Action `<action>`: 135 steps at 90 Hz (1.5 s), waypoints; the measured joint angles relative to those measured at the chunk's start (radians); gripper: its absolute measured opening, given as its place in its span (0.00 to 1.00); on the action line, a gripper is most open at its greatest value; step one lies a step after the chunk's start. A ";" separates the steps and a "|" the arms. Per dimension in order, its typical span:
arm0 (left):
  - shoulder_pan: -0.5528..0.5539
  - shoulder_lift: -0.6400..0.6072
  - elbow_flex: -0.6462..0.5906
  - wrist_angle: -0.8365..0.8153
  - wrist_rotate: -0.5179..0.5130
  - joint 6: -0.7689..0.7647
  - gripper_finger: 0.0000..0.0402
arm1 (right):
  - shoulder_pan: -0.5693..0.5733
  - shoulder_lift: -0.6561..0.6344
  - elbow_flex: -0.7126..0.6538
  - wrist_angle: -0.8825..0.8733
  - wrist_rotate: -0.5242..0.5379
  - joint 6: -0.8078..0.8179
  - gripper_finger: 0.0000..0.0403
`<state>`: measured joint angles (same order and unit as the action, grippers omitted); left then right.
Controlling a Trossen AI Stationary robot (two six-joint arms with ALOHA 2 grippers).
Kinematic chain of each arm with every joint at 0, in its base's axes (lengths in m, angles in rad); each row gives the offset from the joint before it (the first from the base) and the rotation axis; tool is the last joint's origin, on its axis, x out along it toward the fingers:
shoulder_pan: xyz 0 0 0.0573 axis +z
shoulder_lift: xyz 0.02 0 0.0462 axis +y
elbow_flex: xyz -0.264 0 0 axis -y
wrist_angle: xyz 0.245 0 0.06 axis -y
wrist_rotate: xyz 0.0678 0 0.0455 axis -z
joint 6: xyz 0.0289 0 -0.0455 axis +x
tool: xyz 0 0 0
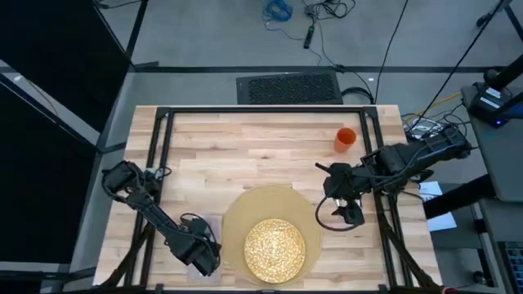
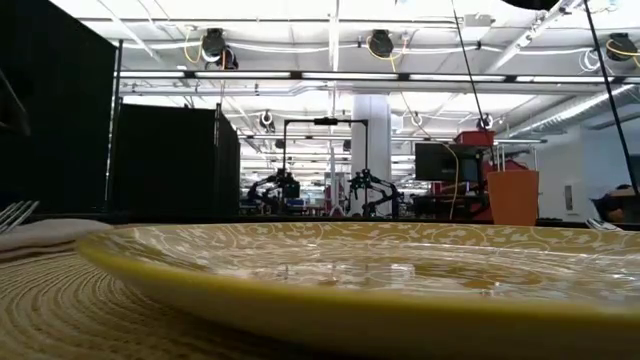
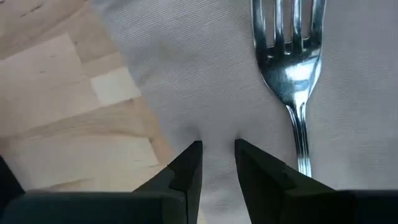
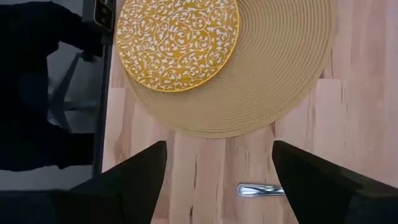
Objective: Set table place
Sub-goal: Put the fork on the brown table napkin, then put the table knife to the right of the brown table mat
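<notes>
High view: the woven placemat [image 1: 263,214] lay at bottom centre of the table [image 1: 245,139], with the yellow patterned plate [image 1: 274,250] on its lower part. The orange cup [image 1: 345,139] stood at upper right, well apart. The left gripper [image 1: 204,253] was at lower left beside the mat; the right gripper [image 1: 350,214] hung just off the mat's right edge.

Low view: plate rim [image 2: 330,300] filled the foreground on the mat; fork tines [image 2: 14,214] showed at far left over the napkin [image 2: 50,236]; the cup [image 2: 513,197] stood at right.

Left wrist view: the left gripper's [image 3: 217,165] fingers were nearly together, a narrow gap between them, tips on the beige napkin [image 3: 186,74], holding nothing. The fork [image 3: 289,68] lay just beside, on the cloth. Judgement: the cloth is soft and will bunch.

Right wrist view: the right gripper's [image 4: 219,180] fingers were wide apart and empty above bare wood. A silver utensil handle [image 4: 260,190] lay between them, below the mat [image 4: 267,81]. Judgement: thin, stiff, slippery steel lying flat; best pinched across the handle.
</notes>
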<state>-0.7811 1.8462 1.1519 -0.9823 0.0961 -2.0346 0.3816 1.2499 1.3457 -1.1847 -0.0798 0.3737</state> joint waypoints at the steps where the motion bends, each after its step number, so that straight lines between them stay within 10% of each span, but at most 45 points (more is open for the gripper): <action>1: 0.000 0.000 0.000 0.000 0.000 0.001 0.20 | 0.001 0.000 0.000 0.000 0.000 0.000 0.69; 51: 0.020 -0.018 0.102 -0.186 -0.132 0.071 0.20 | -0.023 0.000 0.000 0.007 0.010 -0.016 0.69; 89: 0.030 -0.182 0.215 -0.160 -1.241 0.296 0.20 | -0.200 0.000 0.097 -0.003 0.212 -0.206 0.69; 111: 0.152 -0.180 0.215 -0.127 -1.356 0.547 0.20 | -0.197 -0.014 0.218 -0.166 0.086 -0.129 0.69; 135: 0.330 -0.178 0.215 -0.133 -1.385 0.906 0.20 | -0.122 -0.040 0.086 -0.343 0.257 0.252 0.69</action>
<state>-0.4513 1.6686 1.3666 -1.1153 -1.2887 -1.1290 0.2592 1.2102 1.4318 -1.5279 0.1768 0.6255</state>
